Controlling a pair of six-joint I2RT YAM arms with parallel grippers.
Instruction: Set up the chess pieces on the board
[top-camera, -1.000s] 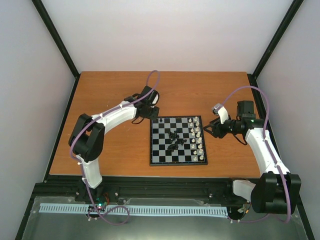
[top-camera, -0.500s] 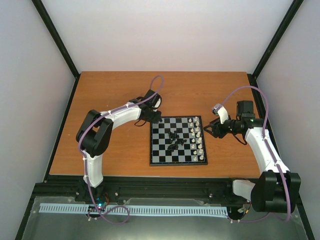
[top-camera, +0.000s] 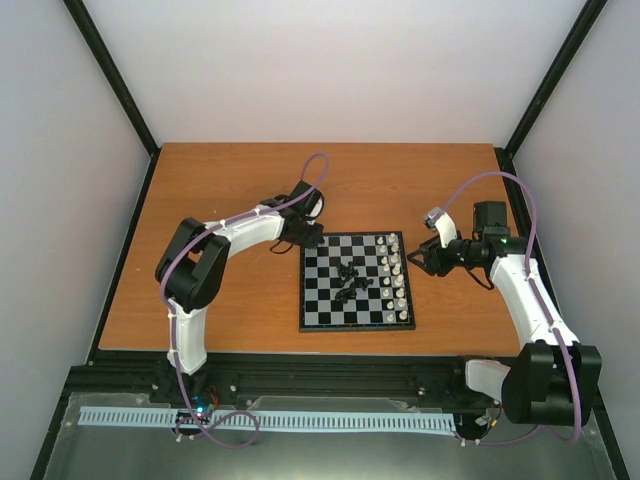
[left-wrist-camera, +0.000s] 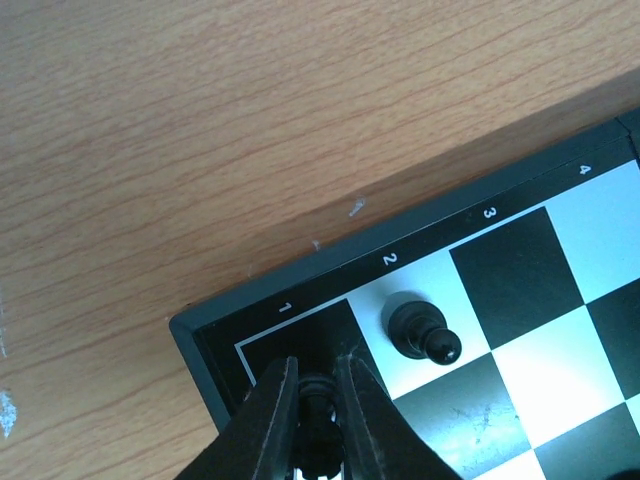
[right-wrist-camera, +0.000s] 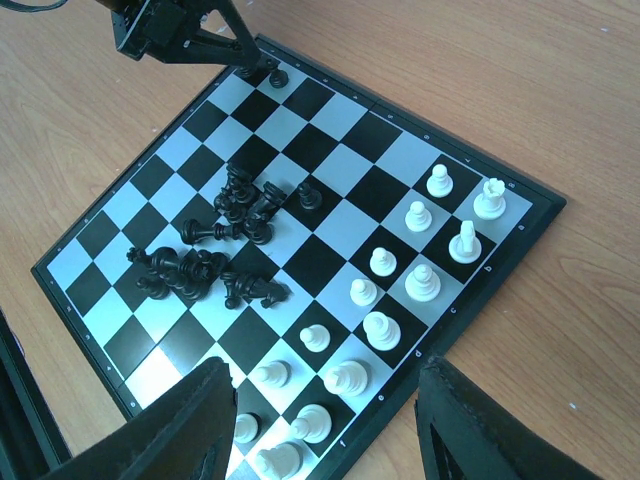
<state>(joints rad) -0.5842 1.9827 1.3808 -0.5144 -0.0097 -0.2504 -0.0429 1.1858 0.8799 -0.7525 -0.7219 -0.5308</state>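
Now the left tool (top-camera: 307, 237) has swung in over the bench (top-camera: 220, 190) to the 11 o'clock corner of the board (top-camera: 320, 312). It is pinched on a black piece (left-wrist-camera: 317, 392) above the corner square by the printed "1"; "2", "3" and "4" follow along that border. A black pawn (left-wrist-camera: 421, 330) stands beside. Placement looks imminent. The right tool (top-camera: 416, 258) hangs wide open and empty at 3 o'clock. Other black pieces (top-camera: 346, 281) lie heaped mid-board; white pieces (top-camera: 398, 285) line the 3 o'clock edge.

Pinched between the left gripper's (left-wrist-camera: 317, 368) fingers, the black piece (left-wrist-camera: 316, 400) shows only a sliver, its kind and base hidden, and the right gripper's (right-wrist-camera: 325, 368) fingers are cut off by the lower edge.
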